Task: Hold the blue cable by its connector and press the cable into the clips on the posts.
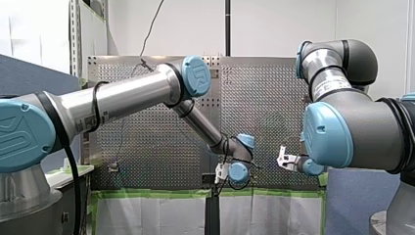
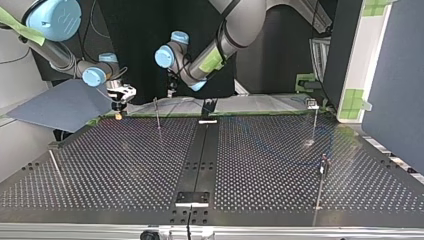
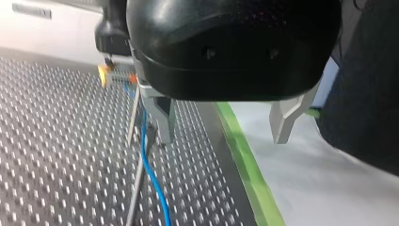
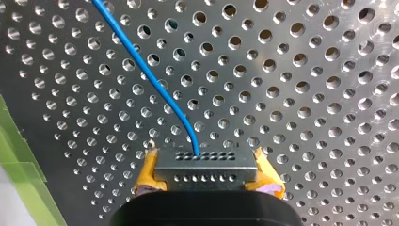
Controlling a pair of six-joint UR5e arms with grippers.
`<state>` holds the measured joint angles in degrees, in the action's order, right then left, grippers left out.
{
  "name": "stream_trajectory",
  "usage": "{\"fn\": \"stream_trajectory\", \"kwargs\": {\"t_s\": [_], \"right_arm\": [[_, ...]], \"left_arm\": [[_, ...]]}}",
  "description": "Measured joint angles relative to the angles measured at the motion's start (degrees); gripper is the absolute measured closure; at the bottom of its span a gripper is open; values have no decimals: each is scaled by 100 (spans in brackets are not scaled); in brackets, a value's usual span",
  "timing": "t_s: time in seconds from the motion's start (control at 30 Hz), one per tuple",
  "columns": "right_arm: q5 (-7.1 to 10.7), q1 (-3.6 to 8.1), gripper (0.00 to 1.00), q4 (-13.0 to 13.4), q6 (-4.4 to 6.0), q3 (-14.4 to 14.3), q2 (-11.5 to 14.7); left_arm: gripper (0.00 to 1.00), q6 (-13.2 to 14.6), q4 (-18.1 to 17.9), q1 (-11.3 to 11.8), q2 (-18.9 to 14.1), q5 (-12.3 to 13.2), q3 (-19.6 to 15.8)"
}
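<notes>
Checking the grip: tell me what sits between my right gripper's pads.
The right wrist view shows the grey connector, blue cable leaving it, clamped between the yellow pads.

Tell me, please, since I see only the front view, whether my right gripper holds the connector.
Observer: Yes; the right wrist view shows my right gripper shut on the connector, the cable leaving it.
Operator: Does my left gripper hold anything?
Observer: No; the left wrist view shows my left gripper open and empty.
Operator: Is a post nearby?
Observer: Yes; in the top view a post stands near my right gripper.
</notes>
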<state>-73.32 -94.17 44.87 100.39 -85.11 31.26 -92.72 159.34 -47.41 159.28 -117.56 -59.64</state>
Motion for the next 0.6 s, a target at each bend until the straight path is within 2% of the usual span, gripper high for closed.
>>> {"fn": "stream_trajectory", "kwargs": {"t_s": [0.3,0.6], "right_arm": [[0,-2,100,-6,7,2,0],[9,-3,100,-25,12,3,0]], "left_arm": [[0,-236,-242,-207,-36,97,168],[0,-306,-308,-287,-37,51,295]]}}
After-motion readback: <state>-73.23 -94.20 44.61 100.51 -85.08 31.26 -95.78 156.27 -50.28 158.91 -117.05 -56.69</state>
